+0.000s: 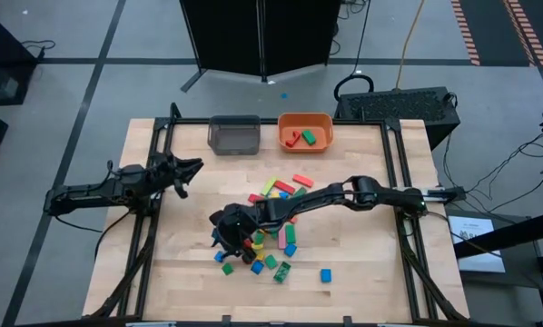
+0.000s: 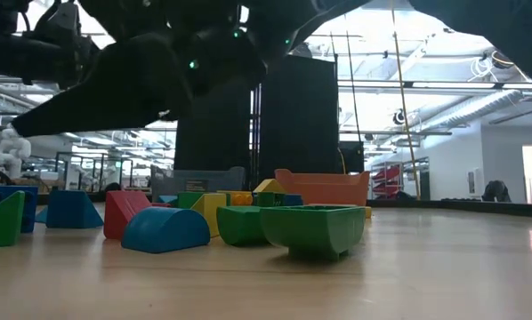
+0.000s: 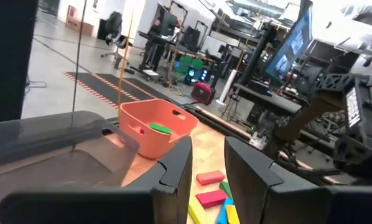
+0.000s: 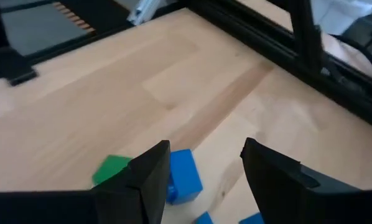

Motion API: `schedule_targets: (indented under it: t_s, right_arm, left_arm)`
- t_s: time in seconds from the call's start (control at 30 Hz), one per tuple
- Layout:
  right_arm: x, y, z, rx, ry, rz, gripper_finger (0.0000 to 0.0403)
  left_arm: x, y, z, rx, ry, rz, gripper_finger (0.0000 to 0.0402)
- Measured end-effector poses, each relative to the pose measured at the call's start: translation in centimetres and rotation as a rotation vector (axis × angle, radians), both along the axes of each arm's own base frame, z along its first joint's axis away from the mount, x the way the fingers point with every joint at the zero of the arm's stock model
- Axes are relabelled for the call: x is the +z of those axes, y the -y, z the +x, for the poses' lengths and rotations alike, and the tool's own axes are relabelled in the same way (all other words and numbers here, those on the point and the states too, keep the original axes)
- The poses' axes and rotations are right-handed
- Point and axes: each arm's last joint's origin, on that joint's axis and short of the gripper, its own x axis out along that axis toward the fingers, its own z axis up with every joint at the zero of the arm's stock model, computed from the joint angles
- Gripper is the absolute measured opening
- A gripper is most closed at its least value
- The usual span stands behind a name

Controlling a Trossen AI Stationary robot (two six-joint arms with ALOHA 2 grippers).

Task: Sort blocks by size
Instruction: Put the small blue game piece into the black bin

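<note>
While we look down from above, our right end effector (image 1: 228,238) hangs over the near-left edge of the scattered small coloured blocks (image 1: 276,213) on the pale wooden bench (image 1: 362,263), placed for a pick. Beyond that pile, the orange plastic bin (image 1: 305,131) holds three blocks; the grey plastic bin (image 1: 233,133) looks empty. Our left end effector (image 1: 179,175) waits left of the pile.

Its wrist shows its fingers moderately apart, empty.

Our right wrist shows fingers half open, empty, beside a blue cube (image 4: 185,175).
</note>
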Motion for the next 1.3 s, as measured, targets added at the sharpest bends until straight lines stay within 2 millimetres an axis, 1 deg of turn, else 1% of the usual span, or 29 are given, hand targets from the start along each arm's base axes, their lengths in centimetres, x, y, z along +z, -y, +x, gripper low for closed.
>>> schedule_targets:
  t_s: [0.13,0.27,0.33,0.43,0.6,0.77,0.97,1.23,1.3]
  right_arm:
    - [-0.1,0.0,0.1,0.004,0.023,-0.027,0.0194]
    - [-1.0,-0.2,0.0,0.029,0.009,-0.064,0.0194]
    - [-1.8,-0.5,0.0,0.034,-0.002,-0.069,0.0196]
    - [-2.0,-1.2,-0.1,0.047,-0.007,-0.07,0.0203]
    - [-3.0,-2.1,-0.1,0.047,-0.018,-0.082,0.0217]
    - [-3.2,-1.8,0.0,0.012,-0.015,-0.101,0.0218]
    - [-3.3,-0.9,0.2,-0.021,-0.013,-0.108,0.0215]
    - [-3.4,-1.2,0.1,-0.003,-0.026,-0.115,0.0213]
    - [-3.8,-1.3,0.1,0.0,-0.028,-0.115,0.0207]
  left_arm:
    - [-0.2,0.1,0.1,-0.047,-0.02,0.0,0.0095]
    - [-0.2,0.2,0.1,-0.079,-0.025,0.0,0.0095]
    - [-0.2,0.2,0.1,-0.081,-0.025,0.0,0.0095]
    - [-0.2,0.2,0.1,-0.081,-0.026,0.0,0.0095]
    - [-0.3,0.2,0.1,-0.081,-0.033,-0.001,0.0095]
    - [-0.4,0.2,0.1,-0.081,-0.041,-0.002,0.0095]
    - [-0.4,0.2,0.1,-0.081,-0.042,-0.002,0.0095]
    - [-0.6,0.2,0.1,-0.082,-0.056,-0.014,0.0095]
    - [-0.7,0.2,0.1,-0.082,-0.057,-0.033,0.0095]
